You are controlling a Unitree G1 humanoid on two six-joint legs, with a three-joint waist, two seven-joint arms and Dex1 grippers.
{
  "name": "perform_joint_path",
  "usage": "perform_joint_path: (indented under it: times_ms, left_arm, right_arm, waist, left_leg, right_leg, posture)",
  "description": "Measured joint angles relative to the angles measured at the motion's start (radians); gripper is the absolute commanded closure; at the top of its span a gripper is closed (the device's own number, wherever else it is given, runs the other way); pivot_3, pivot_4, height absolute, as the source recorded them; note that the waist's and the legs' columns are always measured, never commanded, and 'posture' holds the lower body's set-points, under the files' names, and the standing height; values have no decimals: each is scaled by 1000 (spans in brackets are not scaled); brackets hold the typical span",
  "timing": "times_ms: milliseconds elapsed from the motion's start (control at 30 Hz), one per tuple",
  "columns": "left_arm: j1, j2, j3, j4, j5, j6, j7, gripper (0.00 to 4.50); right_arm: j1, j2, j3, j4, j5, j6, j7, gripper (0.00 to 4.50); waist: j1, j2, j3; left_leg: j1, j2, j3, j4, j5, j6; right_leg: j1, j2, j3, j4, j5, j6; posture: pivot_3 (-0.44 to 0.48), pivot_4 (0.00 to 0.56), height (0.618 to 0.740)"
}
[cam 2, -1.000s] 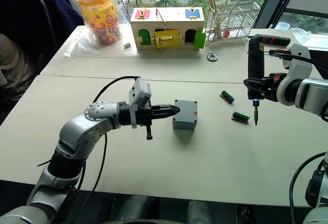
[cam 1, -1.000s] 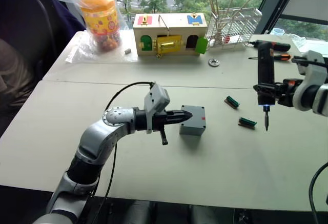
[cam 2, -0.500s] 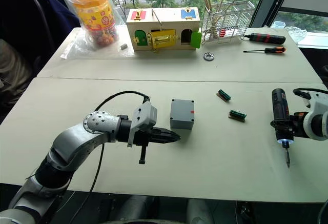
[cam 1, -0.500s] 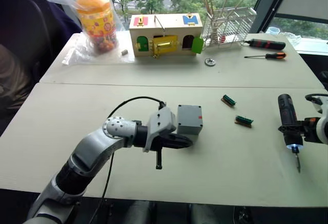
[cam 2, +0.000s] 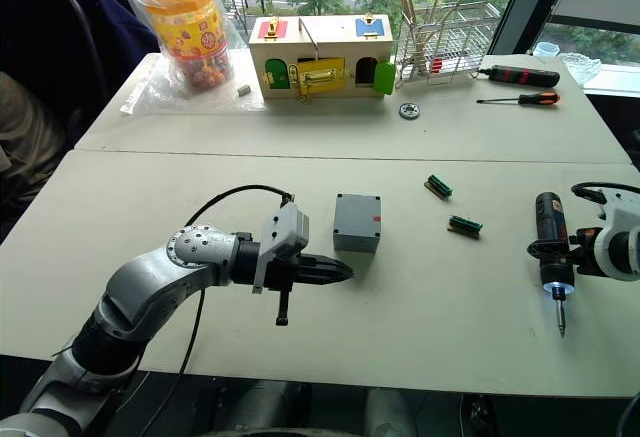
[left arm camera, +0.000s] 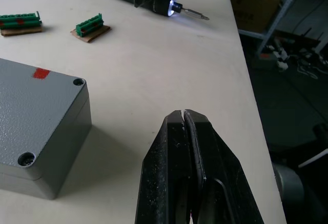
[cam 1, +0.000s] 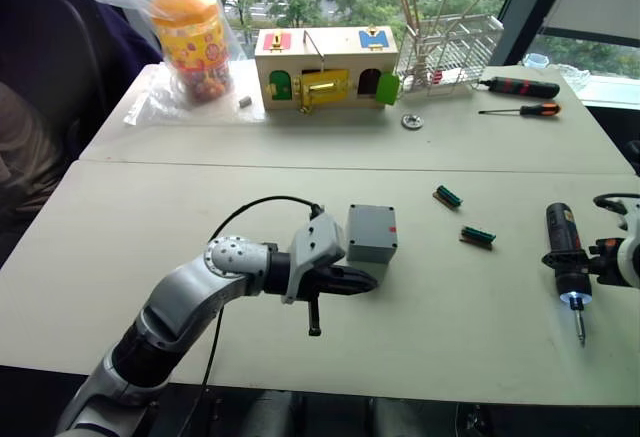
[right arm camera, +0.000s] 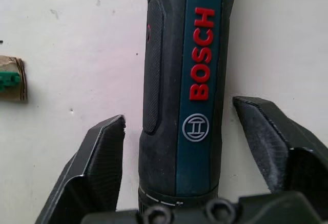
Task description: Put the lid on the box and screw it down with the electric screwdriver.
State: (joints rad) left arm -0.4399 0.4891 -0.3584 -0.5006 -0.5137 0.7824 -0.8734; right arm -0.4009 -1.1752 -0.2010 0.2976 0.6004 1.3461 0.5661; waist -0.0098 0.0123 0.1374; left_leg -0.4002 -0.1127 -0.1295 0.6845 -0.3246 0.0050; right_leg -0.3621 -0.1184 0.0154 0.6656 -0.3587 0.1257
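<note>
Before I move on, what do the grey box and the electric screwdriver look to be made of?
The box looks like moulded grey plastic, or possibly cast metal: a fine pebbled matte skin, rounded edges, recessed corner screw holes. The electric screwdriver lies between the right pincer's open fingers; its body looks like smooth dark plastic with a rubbery black grip panel and red lettering. Its bit glints like bare metal.

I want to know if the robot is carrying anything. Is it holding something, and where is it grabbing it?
Nothing is held. The right gripper has its jaws open on either side of the electric screwdriver, not touching it. The left gripper is shut and empty beside the box.
</note>
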Motion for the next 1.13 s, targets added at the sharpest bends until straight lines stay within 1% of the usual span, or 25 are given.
perform_joint_path:
  times_ms: [100,200,267,300,333,367,400,433,500,567,633,700,733,800,833,867,933,1033,1133]
  left_arm:
    - [0,-17,11,21,-1,-5,10,4500]
    - [-10,-107,74,78,0,-51,70,4500]
    - [-53,-183,142,158,14,-120,148,4500]
    - [-91,-220,193,211,21,-155,198,4500]
    - [-140,-241,258,270,27,-194,251,4500]
    - [-180,-243,309,308,31,-219,286,4500]
    - [-215,-232,370,336,25,-231,309,4500]
    - [-224,-209,407,343,13,-224,309,4500]
    - [-196,-153,446,336,-28,-185,283,4500]
    - [-112,-84,451,293,-82,-108,234,4500]
    - [4,5,451,224,-131,-28,185,4500]
    - [145,121,450,124,-172,50,131,4500]
    - [193,157,450,94,-186,75,113,4500]
    - [267,193,452,28,-229,116,87,4500]
    - [303,204,451,-7,-251,129,76,4500]
    - [341,216,450,-38,-265,133,68,4500]
    - [419,242,449,-77,-282,145,56,4500]
    - [470,250,447,-99,-286,145,47,4500]
    - [487,250,430,-100,-284,139,46,4500]
  right_arm:
    - [-7,12,0,0,-27,-7,-2,48]
    - [-15,25,0,3,-57,-39,-12,48]
    - [-37,26,-8,5,-85,-100,-21,48]
    - [-56,36,-29,4,-95,-154,-25,48]
    - [-82,62,-67,-10,-101,-234,-30,48]
    - [-94,78,-99,-35,-104,-296,-29,48]
    - [-95,110,-150,-87,-101,-380,-20,48]
    - [-83,144,-194,-149,-83,-433,-3,48]
    - [-27,222,-256,-293,-34,-513,39,48]
    - [85,312,-286,-448,3,-573,69,48]
    - [211,386,-289,-575,25,-599,81,48]
    - [365,427,-288,-683,78,-580,115,48]
    - [424,429,-288,-710,100,-566,139,48]
    - [527,427,-293,-761,145,-544,190,48]
    - [581,423,-298,-781,164,-535,218,48]
    - [634,411,-304,-798,179,-523,246,48]
    - [734,384,-323,-809,203,-498,299,48]
    - [799,361,-333,-814,217,-479,345,48]
    - [837,331,-326,-816,206,-484,374,48]
  waist:
    - [0,0,0]
    - [1,0,0]
    - [1,0,0]
    - [-1,-1,0]
    - [-3,-1,1]
    - [-6,-1,1]
    - [-10,-1,1]
    - [-12,-2,0]
    - [-12,-3,0]
    - [-7,-3,0]
    - [-2,-3,0]
    - [2,-3,0]
    - [3,-2,1]
    - [10,-2,1]
    - [15,-2,1]
    - [20,-2,1]
    - [23,-2,1]
    - [22,-2,1]
    - [22,-2,1]
  left_leg:
    - [0,0,0,0,0,0]
    - [0,0,0,1,0,0]
    - [0,0,0,1,0,0]
    - [0,0,0,1,0,0]
    - [0,0,1,1,0,-1]
    - [0,2,3,0,0,-1]
    - [0,4,4,-1,0,-1]
    - [0,5,4,-2,0,-1]
    - [1,7,4,-1,0,-1]
    - [2,5,1,-2,0,-1]
    - [2,0,-3,-2,0,-1]
    - [0,-4,-7,-3,0,0]
    - [0,-5,-8,-2,0,0]
    - [1,-6,-8,3,0,0]
    - [4,-4,-8,4,1,-1]
    - [9,-3,-8,2,1,-1]
    - [12,-1,-8,0,1,-2]
    - [12,0,-8,-3,2,-3]
    - [11,1,-8,-5,2,-3]
  right_leg:
    - [0,0,0,0,0,0]
    - [0,0,0,0,0,0]
    - [0,0,0,0,0,0]
    - [0,0,0,0,0,0]
    - [-1,0,-1,0,0,0]
    - [-2,0,-1,1,0,0]
    - [-2,1,0,1,0,0]
    - [-2,2,-1,1,0,0]
    - [-2,3,-1,3,0,0]
    - [-4,2,-1,6,0,0]
    - [-9,0,0,18,1,-1]
    - [-10,-2,2,18,1,-1]
    - [-8,-2,3,17,1,-1]
    - [-3,-2,4,12,1,-1]
    - [5,-1,5,2,1,-1]
    - [10,0,5,-3,0,-1]
    - [11,0,5,-4,0,-1]
    - [12,1,5,-3,0,-1]
    - [10,1,5,-3,0,-1]
  posture:
    - [0,150,740]
    - [0,150,740]
    - [0,150,740]
    - [0,150,740]
    - [0,150,740]
    - [0,150,740]
    - [0,150,740]
    - [0,150,740]
    - [0,150,740]
    - [0,150,740]
    - [0,150,740]
    - [0,150,740]
    - [0,150,740]
    - [0,150,740]
    - [0,150,740]
    - [0,150,740]
    - [0,150,740]
    - [0,150,740]
    - [0,150,740]
